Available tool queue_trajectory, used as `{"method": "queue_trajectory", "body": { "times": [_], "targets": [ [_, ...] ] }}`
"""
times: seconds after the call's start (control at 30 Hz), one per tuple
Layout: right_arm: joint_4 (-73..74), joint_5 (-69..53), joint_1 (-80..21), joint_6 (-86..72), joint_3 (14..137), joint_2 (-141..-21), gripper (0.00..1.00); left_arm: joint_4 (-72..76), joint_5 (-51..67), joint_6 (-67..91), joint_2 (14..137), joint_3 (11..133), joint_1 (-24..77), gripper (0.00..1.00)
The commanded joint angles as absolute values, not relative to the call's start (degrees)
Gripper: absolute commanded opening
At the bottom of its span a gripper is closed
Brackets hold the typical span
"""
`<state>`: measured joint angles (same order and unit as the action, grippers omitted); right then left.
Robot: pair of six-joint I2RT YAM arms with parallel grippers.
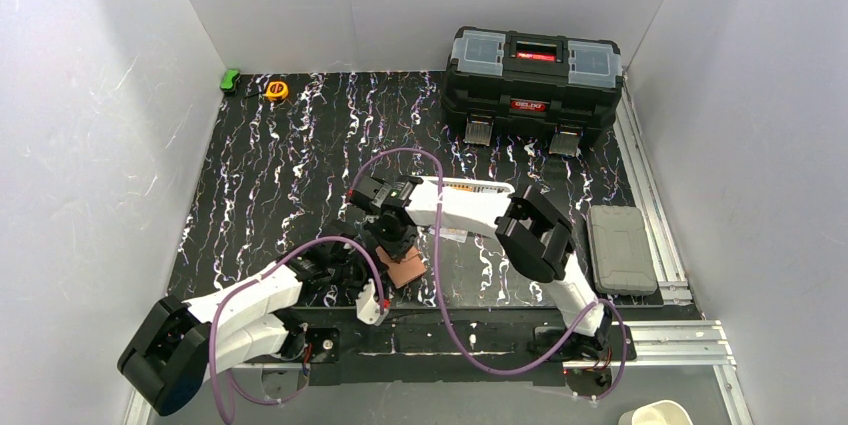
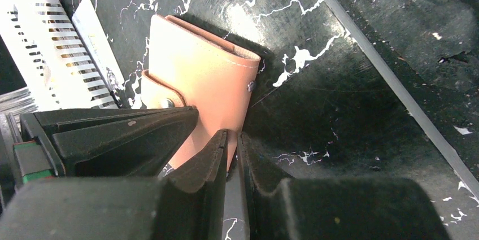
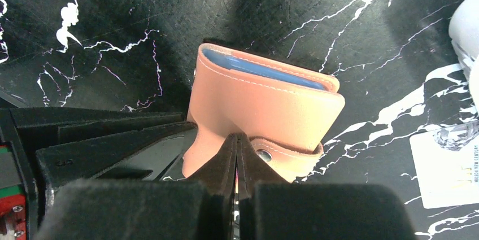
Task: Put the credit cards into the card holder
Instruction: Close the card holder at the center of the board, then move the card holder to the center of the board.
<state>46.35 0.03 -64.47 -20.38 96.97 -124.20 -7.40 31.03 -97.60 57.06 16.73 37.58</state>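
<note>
From above, the salmon-pink card holder [image 1: 408, 269] lies on the black marbled worktop [image 1: 280, 175] near its front edge. The left hand [image 1: 372, 287] is at its left side and the right hand [image 1: 392, 237] comes at it from behind. A black toolbox [image 1: 533, 73] stands at the back right.

In the left wrist view, the left hand [image 2: 233, 138] has its fingers nearly together, pinching the near edge of the folded card holder [image 2: 203, 76]. A white slotted basket [image 2: 48, 42] and a pale card [image 2: 96, 39] lie to the left.

In the right wrist view, the right hand [image 3: 237, 141] is pressed together on the card holder [image 3: 265, 104] at its snap tab. A light blue card [image 3: 265, 70] shows inside the fold.
</note>
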Motion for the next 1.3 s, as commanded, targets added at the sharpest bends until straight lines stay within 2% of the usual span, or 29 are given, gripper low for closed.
{"method": "queue_trajectory", "body": {
  "times": [0.0, 0.03, 0.07, 0.17, 0.2, 0.27, 0.3, 0.33, 0.4, 0.57, 0.73, 0.8, 0.9, 1.03, 1.17, 1.27],
  "targets": [
    [39.42, -2.09, -66.32, -22.73, 89.0, -132.4, 0.01, -10.43, 33.94, -96.76, 56.13, 17.95, 37.53, 0.12],
    [39.6, -1.73, -66.21, -22.66, 88.77, -131.47, 0.03, -10.97, 33.73, -96.78, 55.61, 18.16, 37.49, 0.13],
    [39.55, -1.66, -65.92, -22.49, 88.44, -130.15, 0.1, -11.63, 33.58, -96.54, 54.86, 18.56, 37.5, 0.14],
    [38.93, -1.25, -64.64, -22.26, 87.31, -125.23, 0.36, -15.05, 32.46, -94.18, 52.16, 21.0, 37.52, 0.22],
    [39.08, -1.52, -63.97, -22.17, 87.32, -123.6, 0.45, -17.0, 31.79, -93.03, 51.1, 22.28, 37.48, 0.27],
    [38.95, -1.88, -62.51, -22.06, 86.99, -119.98, 0.65, -20.91, 29.96, -90.16, 48.88, 25.98, 37.53, 0.59],
    [39.11, -1.99, -61.75, -22.1, 87.0, -118.17, 0.73, -23.14, 28.82, -88.6, 47.8, 27.52, 37.53, 0.9],
    [39.36, -2.05, -61.06, -22.07, 87.05, -116.46, 0.8, -25.19, 27.65, -86.97, 46.8, 29.26, 37.53, 0.98],
    [40.86, -1.02, -59.94, -22.06, 87.65, -113.56, 0.97, -28.14, 25.23, -81.05, 44.57, 32.6, 37.39, 0.98],
    [43.28, 2.21, -58.55, -21.98, 87.83, -104.49, 0.98, -37.73, 16.47, -65.4, 42.87, 42.77, 37.36, 0.98],
    [43.63, -0.63, -58.78, -22.65, 88.71, -96.96, 0.98, -46.64, 9.06, -48.45, 46.39, 53.51, 35.92, 0.98],
    [41.84, -1.43, -58.88, -22.99, 87.27, -93.46, 0.98, -47.05, 6.77, -38.83, 48.12, 57.23, 32.74, 0.98],
    [40.08, 6.77, -57.96, -23.2, 84.62, -88.49, 0.98, -46.03, 5.18, -27.16, 50.67, 60.93, 25.44, 0.98],
    [38.36, 11.03, -48.49, -24.66, 81.29, -82.87, 0.98, -44.83, 10.41, -18.26, 56.73, 63.89, 14.99, 0.98],
    [21.94, 19.02, -36.77, -23.71, 67.13, -73.05, 0.98, -37.57, 17.49, -12.3, 63.1, 63.44, 3.19, 0.98],
    [2.62, 31.38, -31.04, -18.44, 52.56, -67.28, 0.98, -28.68, 19.9, -9.74, 67.19, 59.58, -4.58, 0.98]
  ]
}}
